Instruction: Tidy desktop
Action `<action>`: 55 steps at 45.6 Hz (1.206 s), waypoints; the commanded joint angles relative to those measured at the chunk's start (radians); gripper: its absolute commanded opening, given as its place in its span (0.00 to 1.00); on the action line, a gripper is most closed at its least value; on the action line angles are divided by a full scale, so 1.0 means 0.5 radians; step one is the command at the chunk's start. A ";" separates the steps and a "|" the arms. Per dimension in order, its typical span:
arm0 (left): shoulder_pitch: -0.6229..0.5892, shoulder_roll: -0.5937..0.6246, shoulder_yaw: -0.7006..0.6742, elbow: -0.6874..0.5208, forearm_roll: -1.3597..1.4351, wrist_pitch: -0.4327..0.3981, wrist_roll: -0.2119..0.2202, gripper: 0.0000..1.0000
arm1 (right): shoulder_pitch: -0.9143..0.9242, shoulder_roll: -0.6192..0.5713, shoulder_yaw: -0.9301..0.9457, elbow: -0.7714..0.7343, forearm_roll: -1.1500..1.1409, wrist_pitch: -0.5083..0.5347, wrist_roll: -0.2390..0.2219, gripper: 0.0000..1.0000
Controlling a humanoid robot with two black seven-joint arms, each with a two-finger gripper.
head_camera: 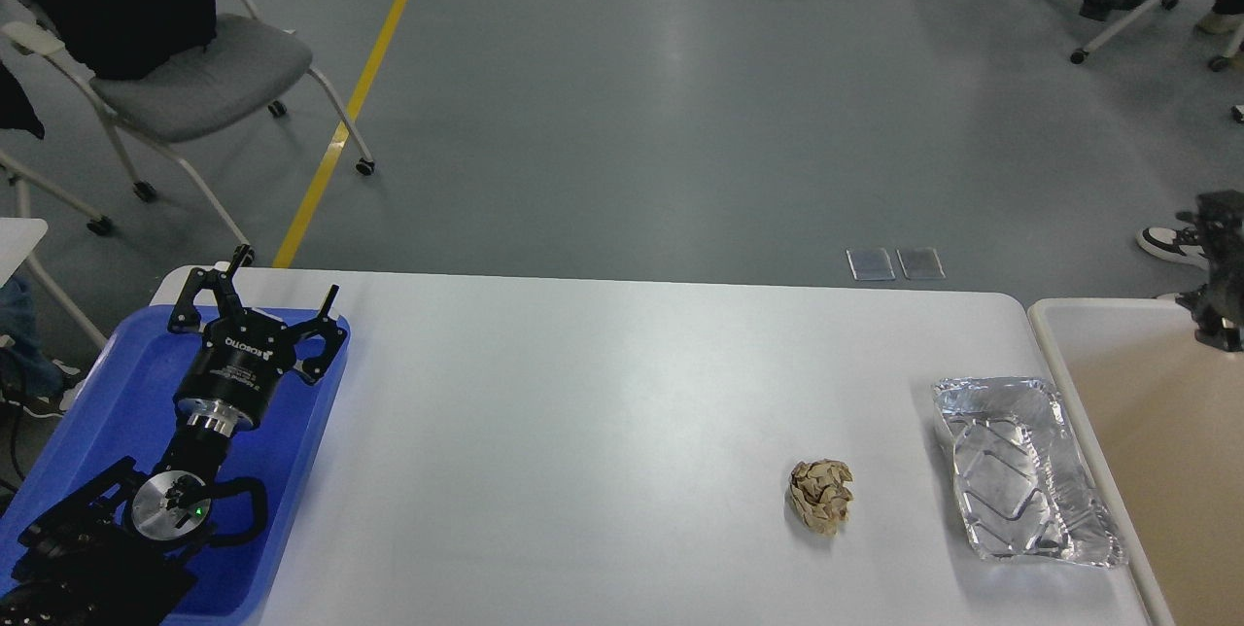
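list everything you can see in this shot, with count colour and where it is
desktop: 1, white, fills the lower middle
blue tray: 1, blue, left end of the desktop
crumpled paper ball: 1, tan, right of centre on the desktop
foil container: 1, silver, empty, right end of the desktop
bin: 1, beige with white rim, just past the desktop's right edge
chair: 1, grey seat, white frame, far left on the floor
yellow floor line: 1, yellow, beyond the desktop's left corner
left gripper: 1, black, open, over the tray
right gripper: 1, black, over the bin, fingers unclear
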 commanded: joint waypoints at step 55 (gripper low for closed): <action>-0.001 0.000 0.001 0.000 0.000 -0.003 0.003 0.99 | 2.112 0.619 -2.296 1.711 0.041 0.030 -0.016 1.00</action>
